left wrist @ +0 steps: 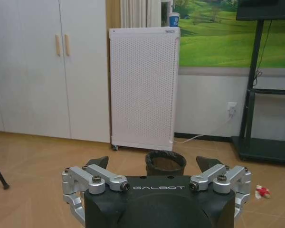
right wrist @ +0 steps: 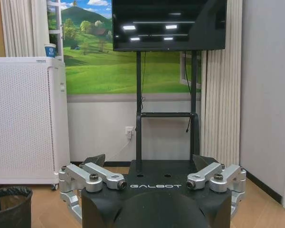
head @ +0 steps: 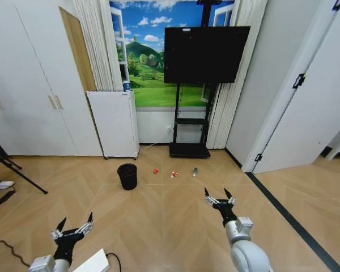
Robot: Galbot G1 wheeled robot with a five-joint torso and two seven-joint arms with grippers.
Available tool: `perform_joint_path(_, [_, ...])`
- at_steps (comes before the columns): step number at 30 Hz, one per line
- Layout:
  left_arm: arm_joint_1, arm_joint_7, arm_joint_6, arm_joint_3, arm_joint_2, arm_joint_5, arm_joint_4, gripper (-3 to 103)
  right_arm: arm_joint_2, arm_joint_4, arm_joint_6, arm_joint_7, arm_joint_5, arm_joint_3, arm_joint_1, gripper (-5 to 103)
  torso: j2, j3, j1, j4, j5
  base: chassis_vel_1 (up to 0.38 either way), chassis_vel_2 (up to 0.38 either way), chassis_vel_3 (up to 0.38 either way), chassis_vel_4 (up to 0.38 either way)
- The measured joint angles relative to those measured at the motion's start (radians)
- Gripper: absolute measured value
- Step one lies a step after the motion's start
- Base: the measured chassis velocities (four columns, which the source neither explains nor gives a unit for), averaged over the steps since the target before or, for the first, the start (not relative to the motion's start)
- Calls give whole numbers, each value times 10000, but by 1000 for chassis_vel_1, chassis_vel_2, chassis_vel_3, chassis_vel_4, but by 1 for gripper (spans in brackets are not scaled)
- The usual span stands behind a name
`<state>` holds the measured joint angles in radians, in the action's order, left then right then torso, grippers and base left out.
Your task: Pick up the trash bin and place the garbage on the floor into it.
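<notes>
While both my arms hung low and well short of it, left gripper (head: pixel 73 225) and right gripper (head: pixel 219 198) spread wide and empty, the trash bin (head: pixel 127 175) stood upright on the floor (head: pixel 170 215) before the white appliance (head: pixel 114 123). Thin mesh, surely light; I judged the rim the spot to pinch. Beside it lay the garbage (head: pixel 174 173).

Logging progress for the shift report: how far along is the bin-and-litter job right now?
Nothing looks done yet. The trash bin stands on the floor by the white appliance, ungrasped. Both the left gripper and right gripper hang open and empty, well short of it. The garbage lies beside the bin. Left: lifting the bin and collecting all three pieces.
</notes>
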<state>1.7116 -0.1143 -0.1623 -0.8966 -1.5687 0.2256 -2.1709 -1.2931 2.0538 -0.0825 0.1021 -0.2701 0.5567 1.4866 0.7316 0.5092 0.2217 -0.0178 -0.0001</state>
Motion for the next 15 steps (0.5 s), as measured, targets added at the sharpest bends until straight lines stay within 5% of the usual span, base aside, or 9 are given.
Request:
perform_joint_path(10, [-165,185,214,210,260,-543,661,100,-30,-345,678,-232,463,371,374,100,0,-1,0,6,1,0,0,0,0])
perform_joint_path(13, [-205,-498,620,31,451,-570,675,101,-6,-429,945,-464,542,426,451,100,1,-1,-1,5,2,0,0,0,0])
perform_joint_path(15, [-288,-1466,1181,-16,603,-609,827,100,-5,-422,1015,-601,552,422,473,100,0,-1,-1,4,0,0,0,0,0])
